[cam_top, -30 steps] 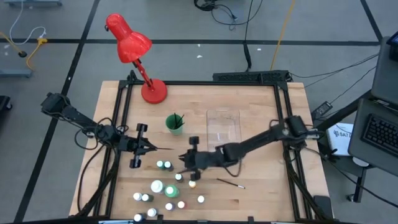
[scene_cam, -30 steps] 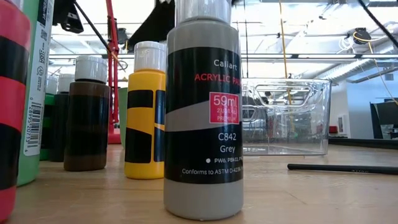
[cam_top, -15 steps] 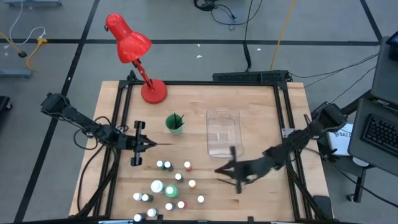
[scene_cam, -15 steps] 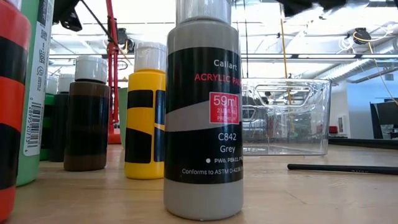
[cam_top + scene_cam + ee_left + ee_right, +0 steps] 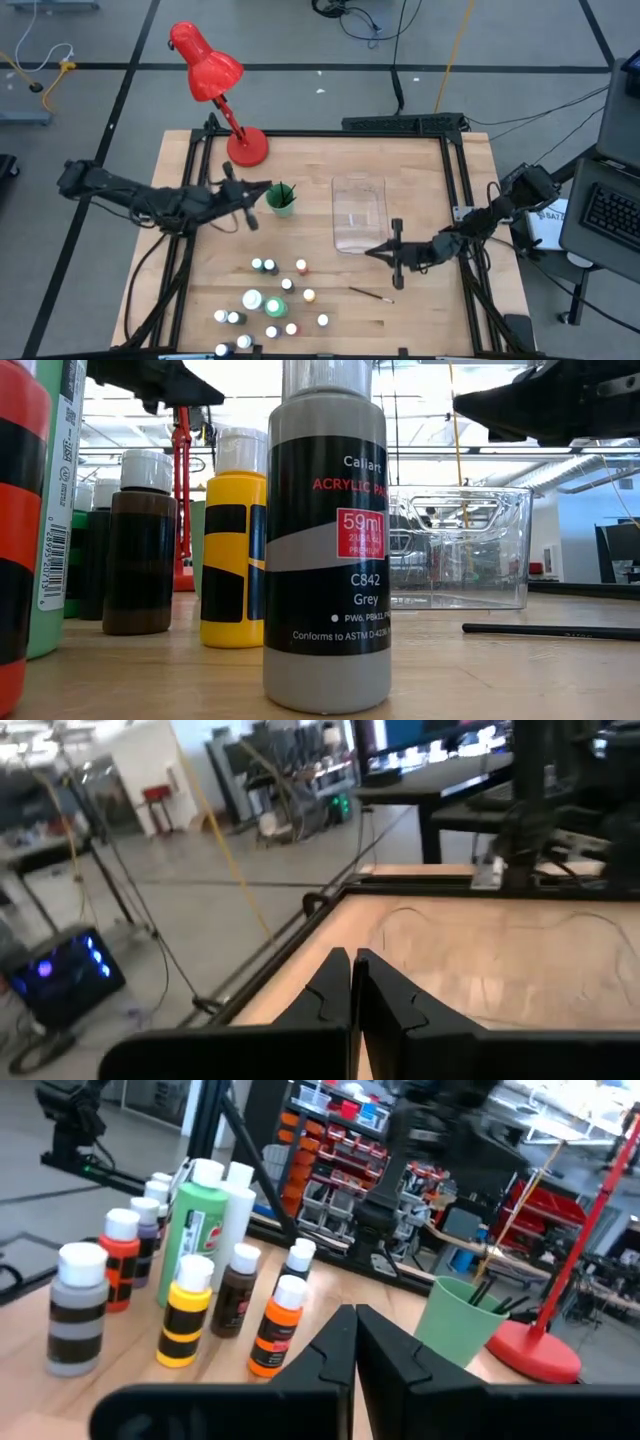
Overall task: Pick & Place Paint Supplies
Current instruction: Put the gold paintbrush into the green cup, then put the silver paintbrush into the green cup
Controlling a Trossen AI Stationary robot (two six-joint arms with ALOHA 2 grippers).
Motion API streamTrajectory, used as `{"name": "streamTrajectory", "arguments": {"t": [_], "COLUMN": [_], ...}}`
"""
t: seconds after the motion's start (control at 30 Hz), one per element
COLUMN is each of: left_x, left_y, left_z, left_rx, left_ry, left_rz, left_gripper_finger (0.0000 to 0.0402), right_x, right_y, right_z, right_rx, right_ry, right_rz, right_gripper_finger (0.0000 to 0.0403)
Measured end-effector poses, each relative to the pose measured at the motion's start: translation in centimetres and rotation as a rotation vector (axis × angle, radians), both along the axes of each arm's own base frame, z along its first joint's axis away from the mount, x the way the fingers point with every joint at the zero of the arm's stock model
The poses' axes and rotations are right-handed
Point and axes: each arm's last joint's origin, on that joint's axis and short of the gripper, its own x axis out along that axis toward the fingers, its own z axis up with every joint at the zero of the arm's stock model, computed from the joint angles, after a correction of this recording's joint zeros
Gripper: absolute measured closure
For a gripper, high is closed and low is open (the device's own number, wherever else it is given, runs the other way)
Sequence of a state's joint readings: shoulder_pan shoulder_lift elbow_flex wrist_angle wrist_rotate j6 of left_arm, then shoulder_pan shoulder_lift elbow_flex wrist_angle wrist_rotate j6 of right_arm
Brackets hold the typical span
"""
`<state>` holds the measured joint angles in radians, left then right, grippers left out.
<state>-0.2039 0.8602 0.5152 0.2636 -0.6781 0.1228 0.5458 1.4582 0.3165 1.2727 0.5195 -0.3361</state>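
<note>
With its fingers pressed together on nothing, the right gripper hangs just off the near end of the clear plastic bin, which stands about mid-table. Its wrist view shows the closed tips pointing toward the paint bottles, with the green cup and the red lamp's base beyond them. The bottles stand clustered well to the left of the bin's near end, apart from both grippers; in the low view a grey bottle and a yellow one fill the foreground. One loose brush lies on the wood just in front of the right gripper, between it and the table's near edge. The right arm reaches in well above the table from its right side. The left gripper, likewise clenched and empty, hovers just left of the green cup, which holds dark brushes and sits left of the bin's far end. The left arm stretches in from the left edge.
</note>
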Motion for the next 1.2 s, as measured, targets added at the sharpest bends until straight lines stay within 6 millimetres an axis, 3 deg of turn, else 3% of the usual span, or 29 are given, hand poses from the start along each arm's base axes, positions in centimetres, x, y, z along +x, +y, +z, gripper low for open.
{"name": "streamTrajectory", "arguments": {"t": [0.37,0.6,0.8,1.0,1.2], "left_x": [4.4,5.7,5.6,5.2,2.9], "left_y": [1.5,2.1,1.9,1.2,-0.9], "left_z": [-5.2,-7.4,-7.4,-6.5,-3.3], "left_rx": [-0.132,-0.130,-0.058,-0.126,-0.102], "left_ry": [0.178,0.261,0.302,0.230,0.141], "left_rz": [0.093,0.130,0.101,0.063,-0.089], "left_gripper_finger": [0.0400,0.0393,0.0363,0.0310,0.0267], "right_x": [-0.1,-0.1,-0.1,0.0,0.0], "right_y": [0.0,0.0,-0.1,-0.1,-0.1], "right_z": [0.3,0.6,0.8,0.7,0.3], "right_rx": [-0.050,-0.055,-0.049,-0.044,-0.048], "right_ry": [-0.034,-0.062,-0.071,-0.065,-0.033], "right_rz": [-0.003,-0.008,-0.011,-0.013,-0.011], "right_gripper_finger": [0.0399,0.0399,0.0399,0.0399,0.0399]}}
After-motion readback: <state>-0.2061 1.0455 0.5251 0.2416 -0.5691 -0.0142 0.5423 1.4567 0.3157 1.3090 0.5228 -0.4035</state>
